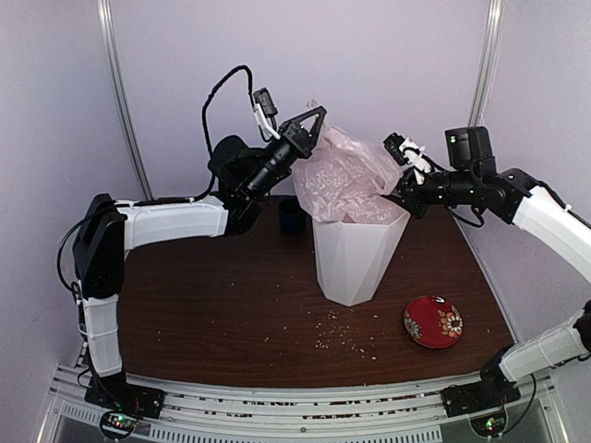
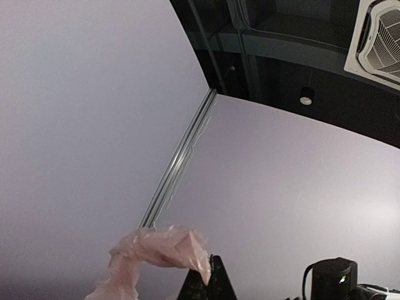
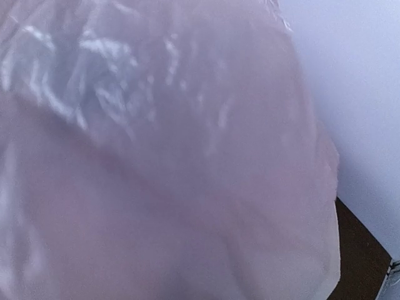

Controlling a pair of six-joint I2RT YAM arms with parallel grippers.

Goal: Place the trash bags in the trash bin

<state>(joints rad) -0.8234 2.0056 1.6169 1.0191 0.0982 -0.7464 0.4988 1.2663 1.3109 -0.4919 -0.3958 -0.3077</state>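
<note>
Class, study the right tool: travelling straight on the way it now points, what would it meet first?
The pink trash bag. It fills the right wrist view, and from above the right tool points left into the plastic bulging over the white bin. Whether they touch is unclear.

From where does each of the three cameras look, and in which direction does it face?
Top external: above and behind the bases, looking down on the table, bin and pink bag; both arms show.
Left wrist: on the raised left arm, facing up at wall and ceiling; its shut jaws pinch the bag at the bottom edge.
Right wrist: on the right arm, against the bag, which nearly fills it; no jaws visible.
Shared: all three show the bag; top and left wrist both show the left jaws gripping it.
</note>
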